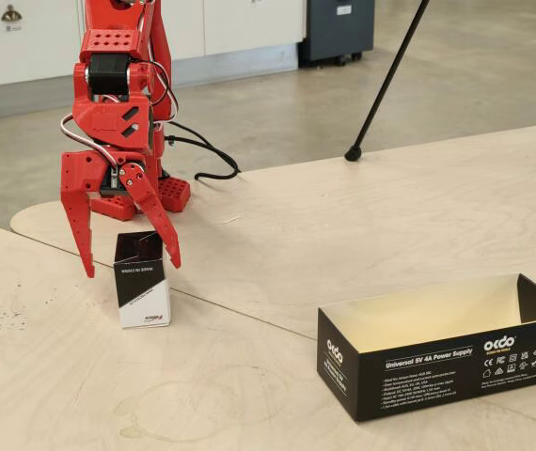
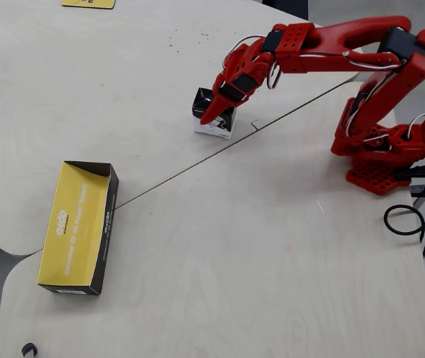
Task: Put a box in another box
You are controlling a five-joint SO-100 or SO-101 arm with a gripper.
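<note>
Red gripper (image 1: pixel 129 269), fingers spread, straddled the upright carton (image 1: pixel 142 281) at frame left; we judged an off-centre closure could topple it, far from the black box (image 1: pixel 444 350).

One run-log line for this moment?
pincer: open, straddling small carton | carton: upright on table, not lifted | long black box: empty, apart

Small carton (image 1: pixel 142 282) upright on the table (image 1: pixel 362 216), long open box (image 1: pixel 442 346) well apart at fixed-view right
</note>
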